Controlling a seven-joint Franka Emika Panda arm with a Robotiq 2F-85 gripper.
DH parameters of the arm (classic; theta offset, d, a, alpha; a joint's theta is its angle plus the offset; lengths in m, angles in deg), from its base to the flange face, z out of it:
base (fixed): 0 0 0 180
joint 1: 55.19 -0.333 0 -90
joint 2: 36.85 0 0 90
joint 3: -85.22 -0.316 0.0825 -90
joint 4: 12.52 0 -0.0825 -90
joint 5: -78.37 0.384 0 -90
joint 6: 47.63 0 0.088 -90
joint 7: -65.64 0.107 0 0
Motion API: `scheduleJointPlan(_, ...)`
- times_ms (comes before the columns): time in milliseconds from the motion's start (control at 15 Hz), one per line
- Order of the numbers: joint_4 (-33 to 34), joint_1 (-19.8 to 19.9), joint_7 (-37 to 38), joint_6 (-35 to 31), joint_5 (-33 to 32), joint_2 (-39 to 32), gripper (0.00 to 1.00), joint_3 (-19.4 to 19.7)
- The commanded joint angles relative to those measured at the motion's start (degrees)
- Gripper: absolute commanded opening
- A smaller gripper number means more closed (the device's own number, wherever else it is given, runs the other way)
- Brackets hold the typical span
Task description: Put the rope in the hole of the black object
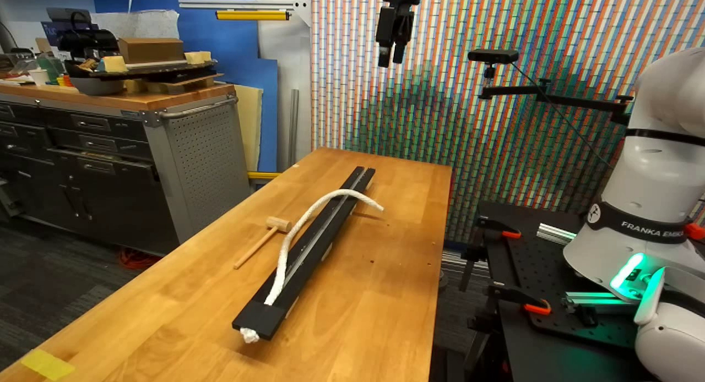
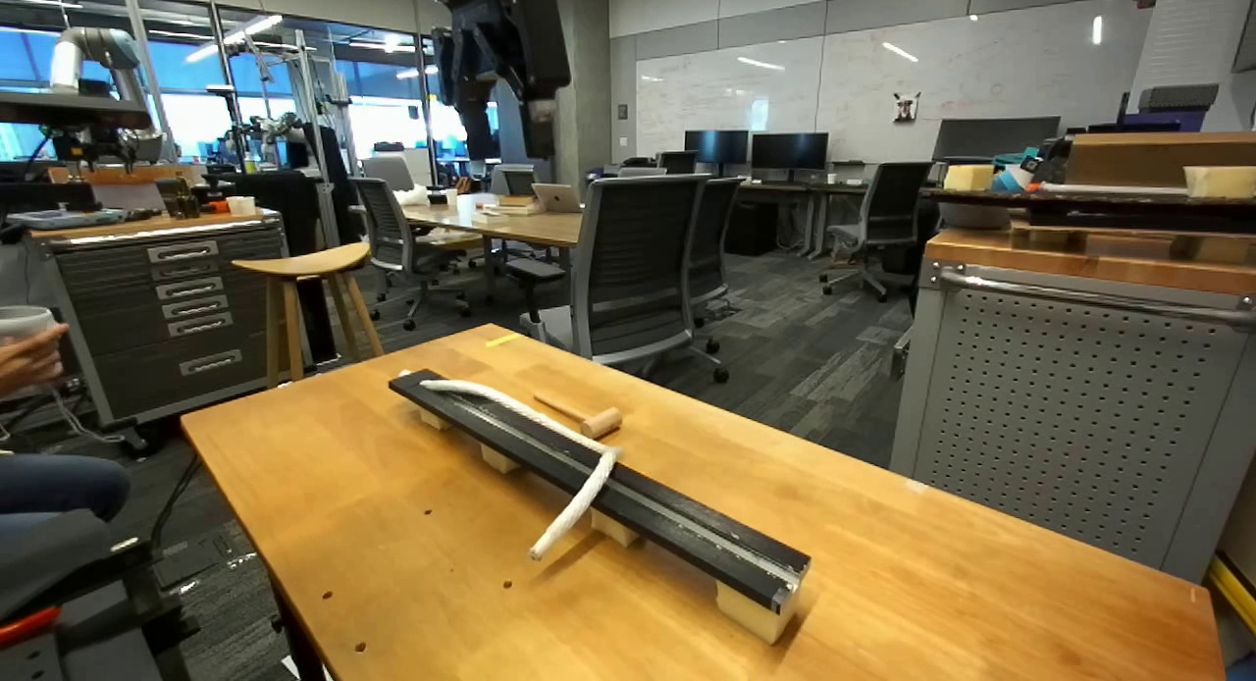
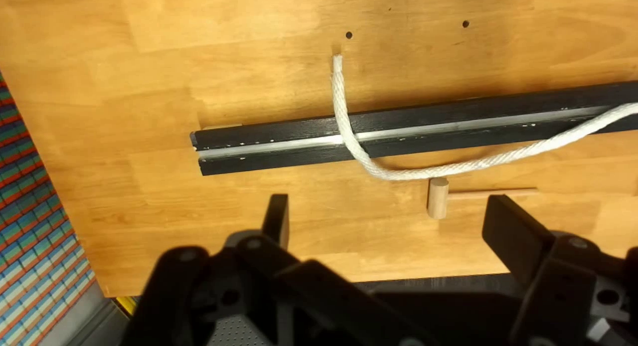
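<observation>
Fingers point(image 3: 516, 236) spread wide hang high over the bench point(image 1: 380, 299), where I see a long black bar point(image 3: 413, 118) with a groove point(image 3: 423, 130) along its top, a white rope point(image 3: 413, 173) curving from one end and crossing over the groove, and a wooden mallet point(image 3: 439, 200) nearby.

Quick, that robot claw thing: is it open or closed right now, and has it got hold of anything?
Gripper: open, holding nothing; the white rope is below it, out of its grasp.
</observation>
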Motion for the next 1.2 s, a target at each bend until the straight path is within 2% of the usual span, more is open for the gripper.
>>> scheduleJointPlan(0, 4.8, -1.1, 1.7, 2.3, -1.9, -0.5, 1.0, -1.9)
scheduleJointPlan(67, 2.0, -0.6, 0.2, 0.3, -0.5, -1.2, 1.0, -0.8)
scheduleJointPlan(600, 3.7, -1.1, 0.8, 1.0, -1.2, -0.8, 1.0, -1.7)
scheduleJointPlan(1133, 11.7, -0.8, 0.4, 0.7, -1.2, -12.2, 1.0, -1.2)
